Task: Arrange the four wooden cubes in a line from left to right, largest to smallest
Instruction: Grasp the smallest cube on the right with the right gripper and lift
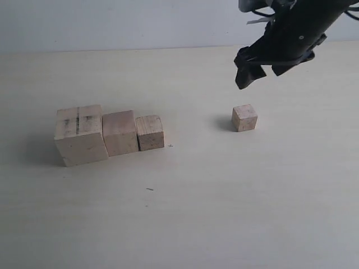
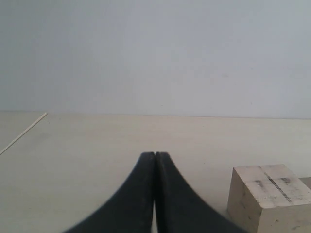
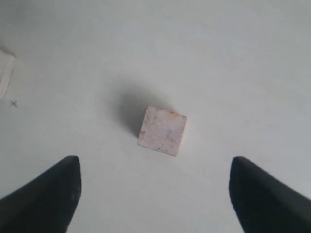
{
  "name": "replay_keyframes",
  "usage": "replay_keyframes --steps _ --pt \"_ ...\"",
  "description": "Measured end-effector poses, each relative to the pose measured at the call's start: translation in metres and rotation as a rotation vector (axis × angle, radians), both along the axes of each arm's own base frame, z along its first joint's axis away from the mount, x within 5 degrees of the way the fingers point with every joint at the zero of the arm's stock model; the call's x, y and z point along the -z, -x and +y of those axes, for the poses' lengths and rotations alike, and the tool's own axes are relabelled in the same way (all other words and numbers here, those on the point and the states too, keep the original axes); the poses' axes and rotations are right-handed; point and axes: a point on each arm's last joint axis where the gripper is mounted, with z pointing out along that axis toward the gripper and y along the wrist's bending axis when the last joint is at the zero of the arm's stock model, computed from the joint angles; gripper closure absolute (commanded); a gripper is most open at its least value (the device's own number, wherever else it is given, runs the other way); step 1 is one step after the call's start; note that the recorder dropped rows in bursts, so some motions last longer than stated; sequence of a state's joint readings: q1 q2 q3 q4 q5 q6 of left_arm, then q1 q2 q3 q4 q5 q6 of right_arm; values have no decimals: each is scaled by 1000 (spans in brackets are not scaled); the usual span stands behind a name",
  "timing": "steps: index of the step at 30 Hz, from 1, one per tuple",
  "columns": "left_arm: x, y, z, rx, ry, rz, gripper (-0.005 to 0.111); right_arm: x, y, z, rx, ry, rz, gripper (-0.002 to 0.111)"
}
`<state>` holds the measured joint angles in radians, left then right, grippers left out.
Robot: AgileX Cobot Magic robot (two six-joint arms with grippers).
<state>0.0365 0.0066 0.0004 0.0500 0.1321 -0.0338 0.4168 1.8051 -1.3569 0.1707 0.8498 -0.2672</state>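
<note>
Three wooden cubes stand touching in a row at the left: the largest, with dark lines on top, then a middle one, then a smaller one. The smallest cube sits alone to the right, also seen as the smallest cube in the right wrist view. My right gripper hangs open above and slightly behind it, fingers wide apart. The left gripper is shut on nothing, high over the table, with the largest cube beside it. The left arm is out of the exterior view.
The pale table top stretches around the cubes, with a light wall behind. A corner of another cube shows at the edge of the right wrist view.
</note>
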Motion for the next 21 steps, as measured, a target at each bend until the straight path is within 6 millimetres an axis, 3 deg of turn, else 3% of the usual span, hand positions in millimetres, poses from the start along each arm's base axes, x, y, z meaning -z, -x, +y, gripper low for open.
replay_keyframes --steps 13,16,21 --pt "0 0 0 0 0 0 104 96 -20 13 138 31 158 27" --pt "0 0 0 0 0 0 104 110 -23 14 136 46 155 47" --pt "0 0 0 0 0 0 104 102 -26 12 115 62 98 101"
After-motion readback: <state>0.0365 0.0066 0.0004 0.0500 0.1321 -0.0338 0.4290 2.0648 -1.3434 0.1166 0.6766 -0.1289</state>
